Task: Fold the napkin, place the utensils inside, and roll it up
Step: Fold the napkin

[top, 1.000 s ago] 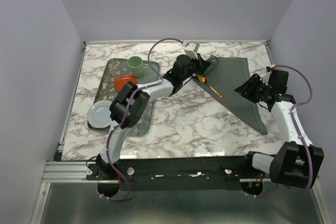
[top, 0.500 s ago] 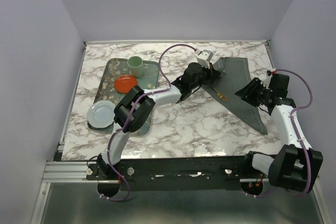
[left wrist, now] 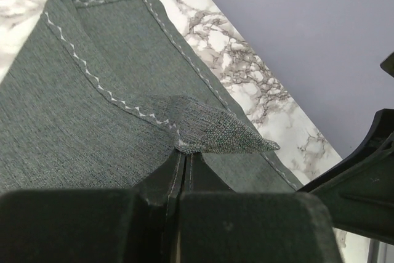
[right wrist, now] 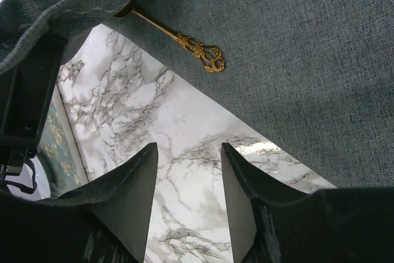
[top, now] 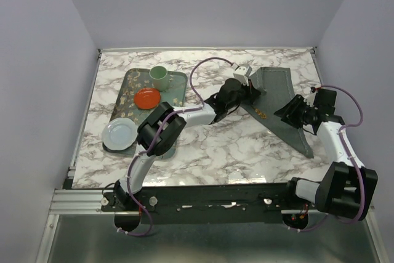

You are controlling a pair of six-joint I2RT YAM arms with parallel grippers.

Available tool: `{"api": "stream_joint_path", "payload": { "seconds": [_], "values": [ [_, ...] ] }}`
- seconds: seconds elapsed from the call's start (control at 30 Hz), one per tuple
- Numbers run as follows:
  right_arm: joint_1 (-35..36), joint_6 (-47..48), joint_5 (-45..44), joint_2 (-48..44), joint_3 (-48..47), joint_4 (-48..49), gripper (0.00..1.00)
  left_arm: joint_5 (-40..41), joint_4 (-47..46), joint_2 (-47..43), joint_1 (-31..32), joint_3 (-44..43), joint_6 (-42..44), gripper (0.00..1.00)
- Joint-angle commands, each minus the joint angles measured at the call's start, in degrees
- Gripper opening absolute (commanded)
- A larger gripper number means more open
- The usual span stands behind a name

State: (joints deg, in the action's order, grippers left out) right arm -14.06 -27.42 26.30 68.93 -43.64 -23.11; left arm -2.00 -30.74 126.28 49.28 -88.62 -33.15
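Grey cloth, the napkin (top: pixel 277 84), is spread at the back right of the marble table (top: pixel 209 146). One corner is pinched by the closed left gripper (left wrist: pixel 184 155) and held raised, folded over towards the middle. A gold utensil (right wrist: pixel 178 38) lies on the napkin near its left edge, one end hidden under the raised fold. The right gripper (right wrist: pixel 188 152) is held open and empty above the napkin's near edge.
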Motion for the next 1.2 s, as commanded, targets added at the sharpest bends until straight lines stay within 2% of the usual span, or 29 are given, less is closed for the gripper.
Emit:
{"api": "stream_joint_path", "payload": {
  "seconds": [0.0,0.43,0.6,0.63,0.8,0.83,0.87,0.9,1.03,1.17],
  "values": [
    [-0.61,-0.35,0.94,0.77,1.01,1.40,0.54,1.56,-1.51,1.95,0.73,1.34,-4.20,0.00],
    [-0.70,-0.88,2.70,3.76,1.36,3.25,0.54,2.00,-2.66,3.88,1.00,3.81,-13.95,0.01],
    [-0.70,-1.06,2.70,4.46,1.71,3.86,0.54,-0.19,-3.54,4.77,0.91,3.89,-16.77,0.06],
    [-0.70,-1.14,2.70,4.72,1.80,4.04,0.54,-0.89,-3.62,5.11,0.91,3.81,-16.95,0.09],
    [-0.70,-0.88,6.91,5.78,2.93,8.14,0.56,-11.08,-1.35,5.82,0.82,1.61,-15.81,0.38],
    [-0.70,-1.06,7.96,6.13,3.29,9.56,0.63,-12.14,-1.51,5.13,0.82,1.69,-15.46,0.41],
    [-0.70,-1.23,9.28,6.39,3.56,10.54,0.66,-12.32,-1.43,4.16,0.73,2.04,-15.02,0.56],
    [-0.70,-0.80,9.81,7.53,3.39,11.50,0.71,-12.33,-0.56,3.11,0.65,2.48,-13.63,0.67],
    [-0.70,0.09,12.80,10.08,2.16,12.74,0.76,-14.26,4.02,-2.51,-0.67,3.71,-11.94,0.97],
    [-0.44,-3.16,15.35,11.14,3.47,16.16,0.76,-17.94,8.05,-6.92,-3.48,5.65,-13.34,0.99]
  ]
}}
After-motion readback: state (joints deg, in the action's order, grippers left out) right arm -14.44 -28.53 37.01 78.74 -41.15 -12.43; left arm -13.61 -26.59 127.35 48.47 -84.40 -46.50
